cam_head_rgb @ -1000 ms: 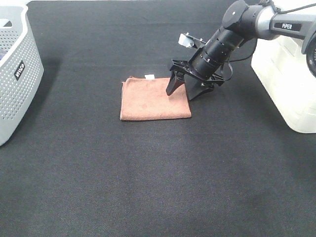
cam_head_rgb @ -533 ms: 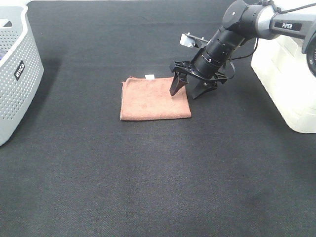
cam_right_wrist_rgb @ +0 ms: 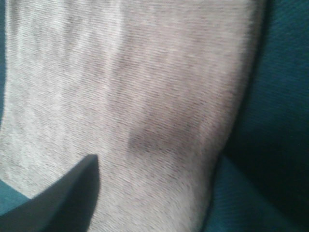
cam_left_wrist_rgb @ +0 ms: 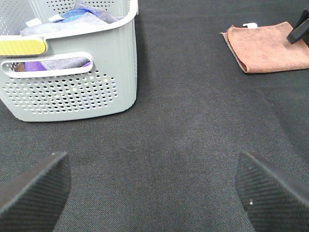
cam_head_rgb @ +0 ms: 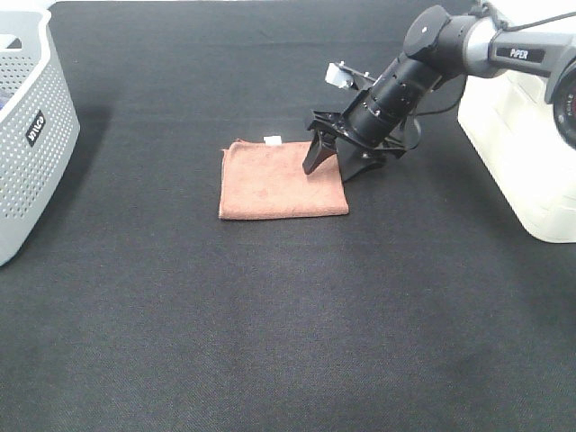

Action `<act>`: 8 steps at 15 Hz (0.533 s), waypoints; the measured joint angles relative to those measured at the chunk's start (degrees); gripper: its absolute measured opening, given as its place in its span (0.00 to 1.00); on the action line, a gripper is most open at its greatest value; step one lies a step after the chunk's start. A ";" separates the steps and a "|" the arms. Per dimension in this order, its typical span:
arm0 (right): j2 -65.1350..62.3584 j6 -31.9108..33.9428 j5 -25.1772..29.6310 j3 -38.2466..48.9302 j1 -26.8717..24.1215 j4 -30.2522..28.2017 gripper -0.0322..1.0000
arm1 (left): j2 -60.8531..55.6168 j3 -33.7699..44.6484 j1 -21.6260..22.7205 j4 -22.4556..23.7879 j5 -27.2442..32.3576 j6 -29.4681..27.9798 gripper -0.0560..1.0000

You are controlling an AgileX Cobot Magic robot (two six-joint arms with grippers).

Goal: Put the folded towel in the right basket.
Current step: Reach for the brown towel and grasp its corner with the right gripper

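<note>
Exterior high view: the folded towel, rust-brown, lies flat on the black table slightly above and left of frame centre, with a small white tag at its top edge. My right gripper comes down at an angle from the upper right, jaws spread apart and holding nothing. One finger sits over the towel's upper right portion; the other is down past the towel's right edge, over bare table. Whether the tips actually touch fabric I cannot tell from this view. The right wrist view is blurred: towel weave fills most of it, with one dark finger against the cloth. The right basket, white, stands at the right edge of the frame, apart from the towel. A grey basket with perforated walls stands at the left edge. Left wrist view: my left gripper hangs wide open over bare table, nothing between its fingers; the grey basket holds mixed cloths, and the towel is seen well away from it.
</note>
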 joint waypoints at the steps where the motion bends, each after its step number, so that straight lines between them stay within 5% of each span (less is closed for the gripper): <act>1: 0.00 0.00 0.00 0.00 0.00 0.00 0.62 | 0.00 0.00 0.00 0.00 0.00 0.00 0.88; 6: 0.63 -2.41 -0.97 0.00 0.92 1.66 0.08 | 0.00 0.00 0.00 0.00 0.00 0.00 0.88; 8: 0.74 -2.41 0.00 -1.03 0.92 1.49 0.04 | 0.00 0.00 0.00 0.00 0.00 0.00 0.88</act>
